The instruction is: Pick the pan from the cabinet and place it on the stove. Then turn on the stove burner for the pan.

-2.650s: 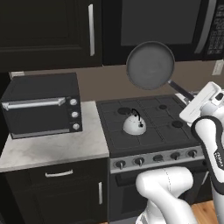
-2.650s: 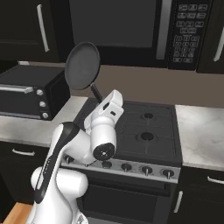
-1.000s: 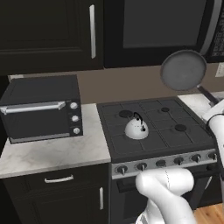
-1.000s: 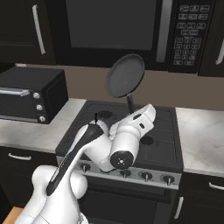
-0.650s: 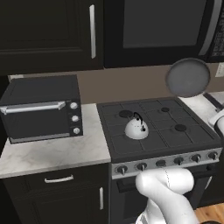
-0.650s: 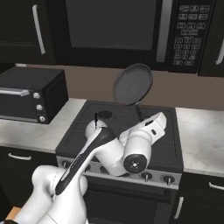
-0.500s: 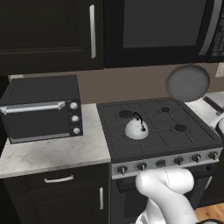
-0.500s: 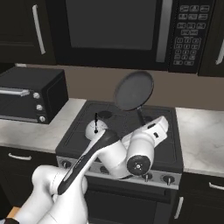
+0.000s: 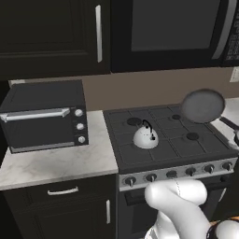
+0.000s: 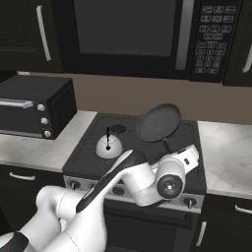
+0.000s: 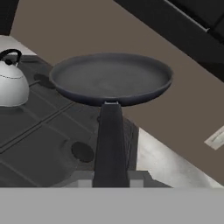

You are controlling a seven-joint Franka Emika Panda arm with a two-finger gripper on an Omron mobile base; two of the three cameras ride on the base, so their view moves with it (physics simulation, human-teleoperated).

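Pan [image 11: 111, 79] aloft, gripped by its handle.
Gripper [image 11: 111, 177] clenched on handle; pan ahead of hand, above stove [image 9: 163, 144], clearing kettle [image 9: 145, 135].

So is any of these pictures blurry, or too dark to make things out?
Left base view: flat even light, the black cabinet nearly featureless. Right base view: soft, the dark pan blending into the stove. Hand view: soft and coarse, the kettle cut by the edge.
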